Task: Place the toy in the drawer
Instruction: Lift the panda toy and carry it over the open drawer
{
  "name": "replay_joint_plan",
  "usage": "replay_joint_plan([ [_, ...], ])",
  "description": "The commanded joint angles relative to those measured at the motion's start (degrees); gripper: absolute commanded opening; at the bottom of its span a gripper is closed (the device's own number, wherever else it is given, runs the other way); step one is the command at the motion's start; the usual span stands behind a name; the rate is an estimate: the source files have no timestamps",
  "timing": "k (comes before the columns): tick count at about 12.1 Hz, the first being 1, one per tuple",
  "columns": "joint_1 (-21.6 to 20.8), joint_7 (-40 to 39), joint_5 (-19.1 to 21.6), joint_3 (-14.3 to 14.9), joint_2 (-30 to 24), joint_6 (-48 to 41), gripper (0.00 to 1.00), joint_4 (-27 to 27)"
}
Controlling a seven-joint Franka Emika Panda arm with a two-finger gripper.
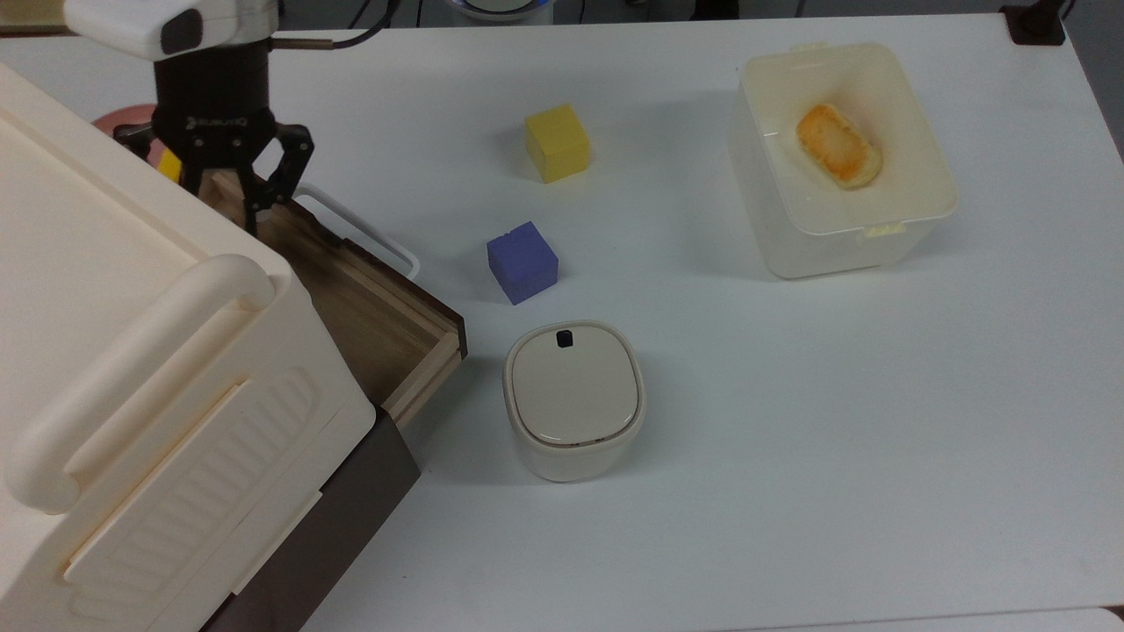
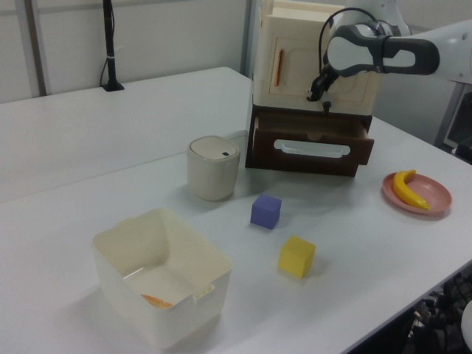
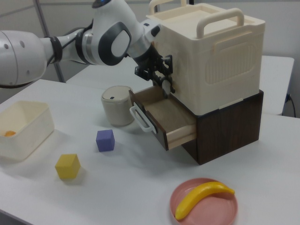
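toy [image 3: 165,87]: small black-and-white figure pinched between the jaws, hanging over the back part of the open drawer, close against the cream cabinet front; not touching the drawer floor as far as the right view shows
gripper [image 3: 165,85]: pressed onto the toy, pointing down over the drawer; in the top view the gripper [image 1: 235,204] sits at the drawer's far corner, next to the cabinet edge
writing: pale lettering on the black gripper body in the top view, too small to read
drawer [image 3: 161,115]: pulled out, wooden inside, dark brown front, white loop handle [image 1: 356,230]; inside looks bare below the toy
cabinet [image 3: 220,61]: big cream box with a top handle, on a dark brown base, drawer comes out of that base
purple cube [image 1: 522,262]: on the table, just past the drawer handle toward the top view's right
yellow cube [image 1: 557,142]: farther off, apart from the purple one
lidded bin [image 1: 573,398]: small, cream, lid shut, black dot on the lid, near the drawer's front corner
open tub [image 1: 841,158]: white, well apart at the top view's right, an orange-brown bread-like piece [image 1: 838,146] inside
pink plate [image 3: 203,205]: holds a banana [image 3: 202,198], on the table in front of the cabinet base in the right view
obstruction: arm covers most of the plate in the top view; cabinet front stands right behind the toy
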State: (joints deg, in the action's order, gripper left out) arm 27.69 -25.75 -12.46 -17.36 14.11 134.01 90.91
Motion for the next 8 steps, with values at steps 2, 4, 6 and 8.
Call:
replay_joint_plan([
  [2, -0.71, -1.67, -1.59, 1.01, 2.41, 2.05, 0.00, -0.39],
  [4, -0.97, -1.41, -1.60, 1.01, 1.89, 1.52, 0.24, 1.54],
  [6, -1.41, -1.32, -1.60, 0.84, 0.66, -0.14, 0.39, 3.04],
  [8, -1.41, -1.32, -1.60, 0.66, -0.22, -2.60, 0.31, 3.13],
])
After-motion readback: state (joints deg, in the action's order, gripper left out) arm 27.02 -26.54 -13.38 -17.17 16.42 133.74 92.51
